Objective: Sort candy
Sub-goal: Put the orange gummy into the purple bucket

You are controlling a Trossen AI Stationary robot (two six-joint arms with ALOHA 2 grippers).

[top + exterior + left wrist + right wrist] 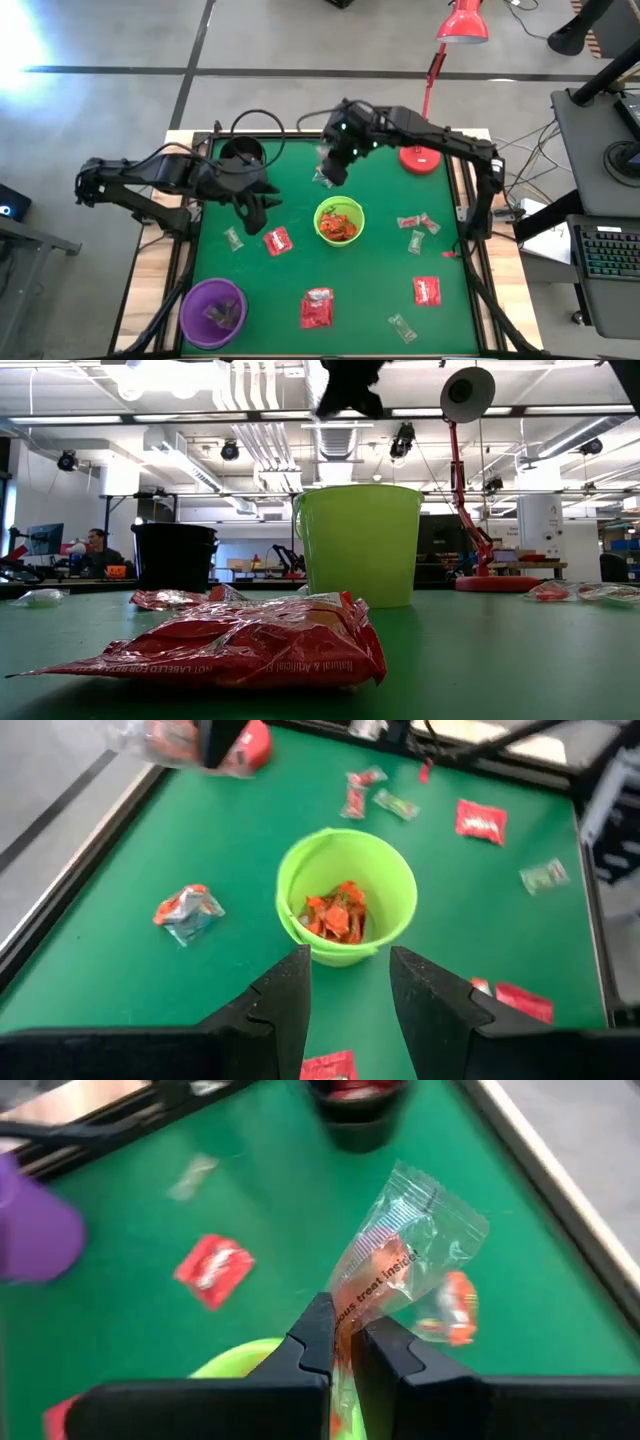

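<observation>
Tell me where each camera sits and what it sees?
High: overhead, looking down; both arms, green bowl.
Low: tabletop level, facing the room; red packet close, an arm above.
Left wrist: behind the open left hand, facing the bowl.
Right wrist: behind the right hand, pinching a clear-wrapped candy.
All four show the green bowl.

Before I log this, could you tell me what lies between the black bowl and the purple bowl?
In the high view, between the black bowl and the purple bowl lie the open left gripper and one clear-wrapped candy; otherwise bare green mat.

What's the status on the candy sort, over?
Right gripper shut on clear-wrapped candy, behind lime-green bowl. Left gripper open, empty, beside it. Nothing blocking.
</observation>
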